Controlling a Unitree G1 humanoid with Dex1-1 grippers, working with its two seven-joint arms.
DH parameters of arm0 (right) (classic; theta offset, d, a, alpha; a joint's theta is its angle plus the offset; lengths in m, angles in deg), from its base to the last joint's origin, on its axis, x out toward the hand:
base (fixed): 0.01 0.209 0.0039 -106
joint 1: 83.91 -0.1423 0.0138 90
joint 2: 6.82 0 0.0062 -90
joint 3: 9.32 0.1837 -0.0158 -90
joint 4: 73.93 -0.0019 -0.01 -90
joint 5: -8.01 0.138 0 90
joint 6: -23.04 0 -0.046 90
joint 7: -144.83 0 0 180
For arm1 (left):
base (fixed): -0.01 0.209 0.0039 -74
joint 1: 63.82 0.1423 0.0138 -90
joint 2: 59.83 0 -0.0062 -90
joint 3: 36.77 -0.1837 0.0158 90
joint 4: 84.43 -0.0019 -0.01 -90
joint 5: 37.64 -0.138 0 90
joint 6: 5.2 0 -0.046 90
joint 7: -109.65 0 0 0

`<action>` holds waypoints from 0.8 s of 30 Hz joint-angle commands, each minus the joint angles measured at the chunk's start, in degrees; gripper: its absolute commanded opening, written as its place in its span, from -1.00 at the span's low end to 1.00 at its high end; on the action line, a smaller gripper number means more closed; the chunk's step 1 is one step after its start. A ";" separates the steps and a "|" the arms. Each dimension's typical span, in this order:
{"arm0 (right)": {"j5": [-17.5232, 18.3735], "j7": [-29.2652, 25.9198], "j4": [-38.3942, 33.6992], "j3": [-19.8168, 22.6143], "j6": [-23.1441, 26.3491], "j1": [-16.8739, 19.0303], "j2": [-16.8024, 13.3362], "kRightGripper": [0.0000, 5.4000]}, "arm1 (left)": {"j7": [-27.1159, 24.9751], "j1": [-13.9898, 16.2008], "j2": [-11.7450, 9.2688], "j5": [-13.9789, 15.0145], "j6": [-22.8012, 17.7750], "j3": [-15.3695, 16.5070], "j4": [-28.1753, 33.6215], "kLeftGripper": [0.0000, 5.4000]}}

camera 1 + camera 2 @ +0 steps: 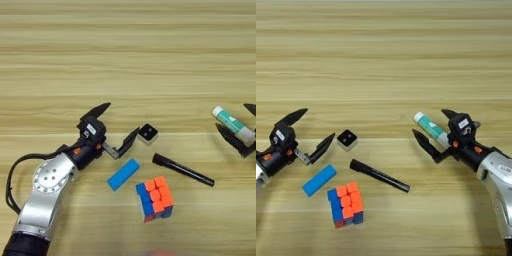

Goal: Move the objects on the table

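While left hand (pixel 116 126) gapes beside black cube (pixel 148 133), right hand (pixel 434 129) spread around glue stick (pixel 430 127), bench's 3 o'clock

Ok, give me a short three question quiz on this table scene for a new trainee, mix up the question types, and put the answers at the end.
1. True or false: the right end effector has its fingers on either side of the glue stick, which lies on the table.
2. Multiple choice: which thing lies closest to the lower fingertip of the left end effector? A) puzzle cube B) small black cube C) marker pen
3. Fill in: the flat block lying to the left of the puzzle cube is coloured ____.

Key: 1 true; 2 B; 3 blue.
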State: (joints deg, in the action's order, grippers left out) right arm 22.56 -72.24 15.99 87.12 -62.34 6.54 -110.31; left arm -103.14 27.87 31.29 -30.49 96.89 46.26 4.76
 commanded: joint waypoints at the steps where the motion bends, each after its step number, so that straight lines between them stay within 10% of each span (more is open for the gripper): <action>1: -2.59 1.45 4.31 0.10 -0.44 -2.24 -0.84 1.00 | -0.11 1.01 -0.52 0.70 0.00 0.36 1.59 0.99; 13: -5.58 0.60 17.12 -0.55 -1.82 -5.53 -1.19 1.00 | 0.10 2.08 -0.13 1.61 -0.65 0.74 4.07 0.99; 24: -5.77 -0.41 19.85 -0.40 -2.74 -5.73 -1.12 0.53 | -0.13 2.45 -0.25 1.26 -0.91 -0.11 4.11 1.00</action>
State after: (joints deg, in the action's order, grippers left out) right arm 17.29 -72.11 35.08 86.85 -64.97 1.66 -110.69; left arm -103.14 29.97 31.44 -29.17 96.57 46.28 8.42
